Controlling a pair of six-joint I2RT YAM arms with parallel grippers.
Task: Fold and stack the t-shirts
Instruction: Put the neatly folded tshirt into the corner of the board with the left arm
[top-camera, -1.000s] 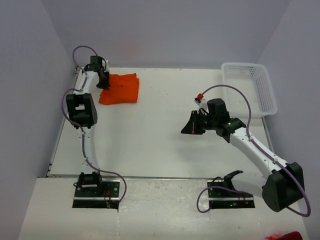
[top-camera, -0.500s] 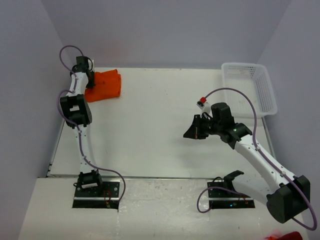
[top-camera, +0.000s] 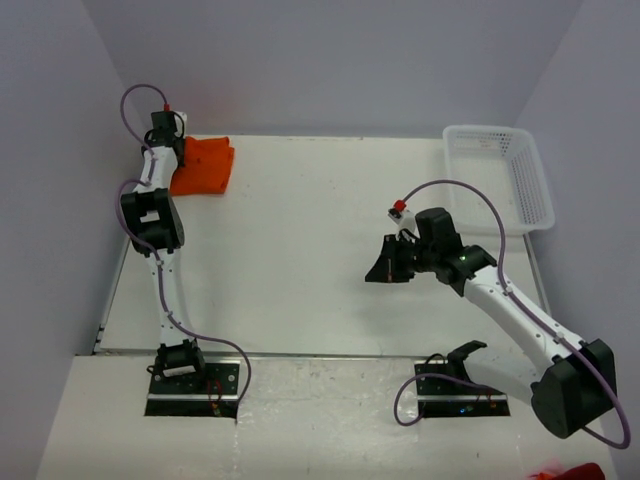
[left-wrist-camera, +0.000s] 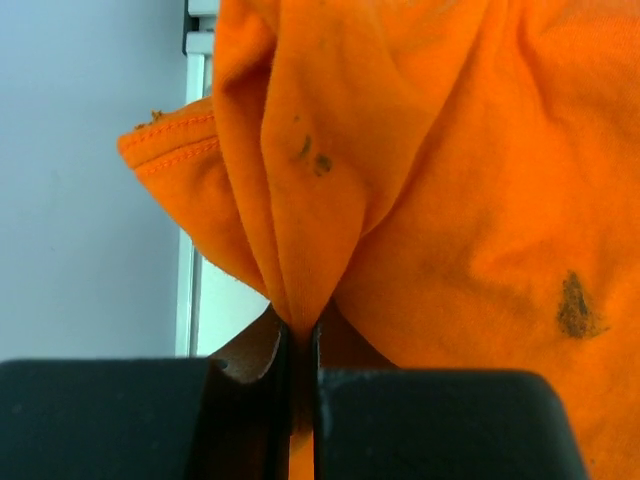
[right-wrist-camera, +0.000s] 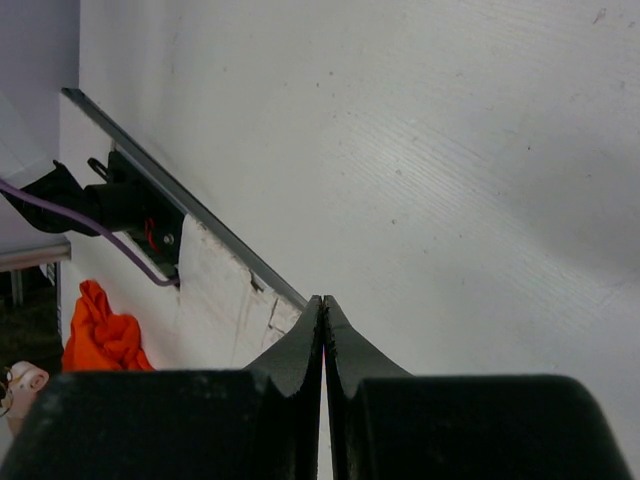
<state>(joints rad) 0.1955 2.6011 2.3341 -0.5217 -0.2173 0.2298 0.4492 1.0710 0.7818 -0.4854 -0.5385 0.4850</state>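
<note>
Since 1 second ago, dragged the plain bright orange cloth t-shirt (top-camera: 205, 166), folded into a small packet, leftward into the far left corner of the matte white table top (top-camera: 300, 250); also brought the right arm a little nearer.

Nearest, at the bottom right beyond the table, a 2nd heap of orange cloth (top-camera: 570, 472), crumpled. In the middle right, the black 2-finger right gripper (top-camera: 372, 270), clenched on nothing, hovering over bare table. At the far left, the black 2-finger left gripper (left-wrist-camera: 300, 345), pinching a thick fold of the t-shirt's edge between almost closed jaws.

To do this step well, probably the placing of the packet at its stacking spot: lower it flat, release only after laying the cloth fully down, then withdraw straight back to avoid pulling the layers open. Keep the hem off the table's left edge.

On the table, only a few small dark specks. At the far right, a white slotted plastic basket (top-camera: 487, 131). All around, plain pale lilac walls (top-camera: 330, 60).
</note>
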